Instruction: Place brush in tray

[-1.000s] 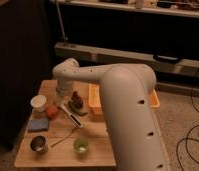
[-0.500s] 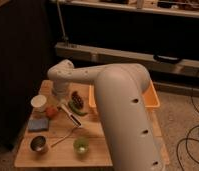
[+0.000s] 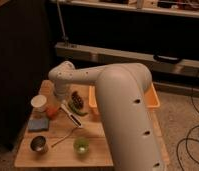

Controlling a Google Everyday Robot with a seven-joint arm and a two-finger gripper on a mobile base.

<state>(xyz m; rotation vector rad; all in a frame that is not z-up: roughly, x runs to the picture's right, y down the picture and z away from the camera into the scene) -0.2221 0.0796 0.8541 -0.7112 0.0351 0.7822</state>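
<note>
well, the brush (image 3: 71,114) shows as a pale stick on the wooden table (image 3: 63,157), its long axis running from 10 o'clock down to 4 o'clock. its upper end lies below the gripper (image 3: 61,103) — whether the gripper grasps it or not, i cannot tell. the tray (image 3: 154,99) sits toward 2 o'clock of the brush, apart from it.

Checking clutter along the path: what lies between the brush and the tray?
In the camera view, a dark bumpy lump sits between brush and tray; the end effector hangs just left of it.
</note>
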